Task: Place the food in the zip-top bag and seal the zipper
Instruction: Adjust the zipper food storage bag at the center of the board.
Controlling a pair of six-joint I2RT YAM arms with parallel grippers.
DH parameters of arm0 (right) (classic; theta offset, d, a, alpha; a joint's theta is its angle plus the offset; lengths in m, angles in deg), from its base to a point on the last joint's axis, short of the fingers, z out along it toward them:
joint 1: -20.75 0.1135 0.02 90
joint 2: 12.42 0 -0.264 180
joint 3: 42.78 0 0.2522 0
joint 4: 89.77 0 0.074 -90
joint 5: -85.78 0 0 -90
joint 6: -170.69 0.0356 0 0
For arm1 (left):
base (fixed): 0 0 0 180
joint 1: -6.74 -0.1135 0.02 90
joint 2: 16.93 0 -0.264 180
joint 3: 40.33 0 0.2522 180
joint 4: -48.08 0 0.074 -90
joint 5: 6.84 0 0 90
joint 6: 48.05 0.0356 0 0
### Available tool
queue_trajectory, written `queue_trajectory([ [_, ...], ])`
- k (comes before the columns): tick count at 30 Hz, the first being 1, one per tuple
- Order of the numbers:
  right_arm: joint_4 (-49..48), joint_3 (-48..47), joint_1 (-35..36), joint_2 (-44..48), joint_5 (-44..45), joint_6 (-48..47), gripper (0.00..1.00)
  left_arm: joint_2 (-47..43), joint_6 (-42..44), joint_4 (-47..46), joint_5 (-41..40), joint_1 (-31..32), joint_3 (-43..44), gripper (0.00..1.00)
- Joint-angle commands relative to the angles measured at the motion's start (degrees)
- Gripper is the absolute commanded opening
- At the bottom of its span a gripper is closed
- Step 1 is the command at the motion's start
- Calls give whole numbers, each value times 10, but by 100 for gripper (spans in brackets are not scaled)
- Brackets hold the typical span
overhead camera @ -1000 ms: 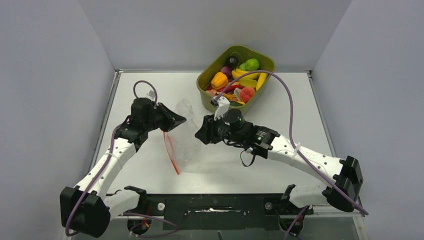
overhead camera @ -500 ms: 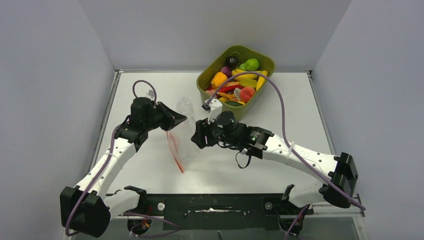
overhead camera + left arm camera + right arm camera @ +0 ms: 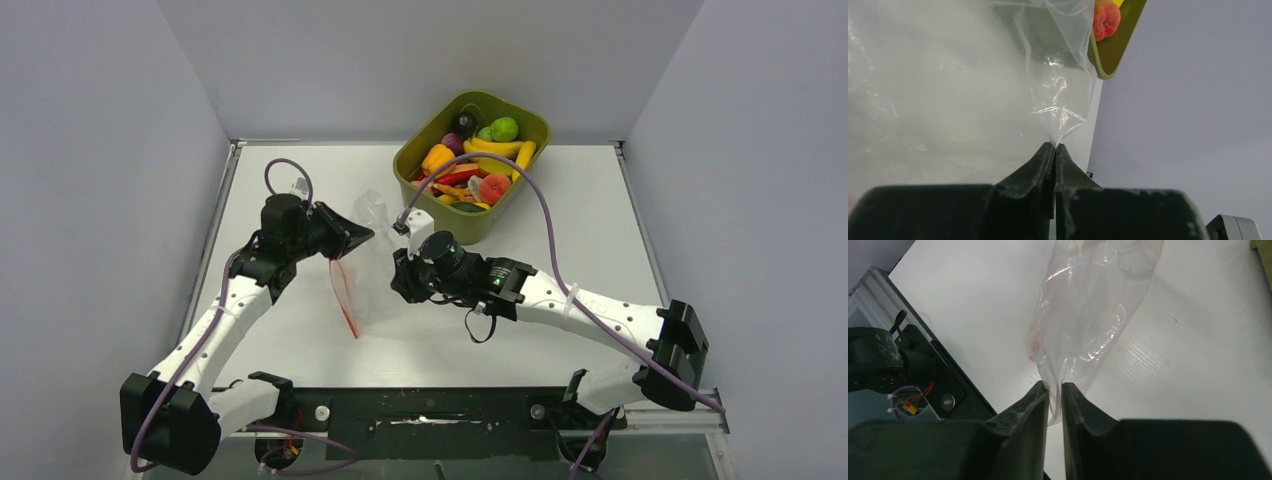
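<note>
The zip-top bag (image 3: 370, 272) hangs crumpled and see-through between my two grippers, its orange-red zipper (image 3: 343, 298) trailing down to the table. My left gripper (image 3: 368, 236) (image 3: 1055, 145) is shut on a pinch of the bag's film (image 3: 973, 75). My right gripper (image 3: 397, 275) (image 3: 1055, 385) stands at the bag's other side. Its jaws are a narrow gap apart, with a fold of the bag (image 3: 1093, 305) between the tips. The food (image 3: 470, 165), colourful toy fruits and vegetables, lies in the olive-green tub (image 3: 541, 126). A peach (image 3: 1106, 19) shows in the left wrist view.
The green tub (image 3: 1113, 55) stands at the table's back right, just behind the right wrist. Grey walls close in the table on three sides. A black base rail (image 3: 923, 360) runs along the near edge.
My right gripper has come down a little beside the bag and narrowed its jaws around a fold of film. The left gripper has kept its hold and place.
</note>
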Motion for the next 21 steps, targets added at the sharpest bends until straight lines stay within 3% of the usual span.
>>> queue_trajectory([
  [1, -1, -30, 2, 22, 41, -10, 12, -23, 29, -43, -3, 2, -2, 0],
  [6, 5, -29, -18, 50, 26, 0, 0, -66, 95, -102, -14, 2, -36, 29],
  [10, 18, -28, -66, 68, -37, 34, 0, -110, 170, -161, -5, 2, -73, 44],
  [14, 33, -29, -121, 82, -109, 59, 0, -160, 289, -194, 21, 4, -103, 48],
  [21, 58, -55, -180, 99, -193, 78, 0, -283, 571, -203, 104, 6, -166, 53],
])
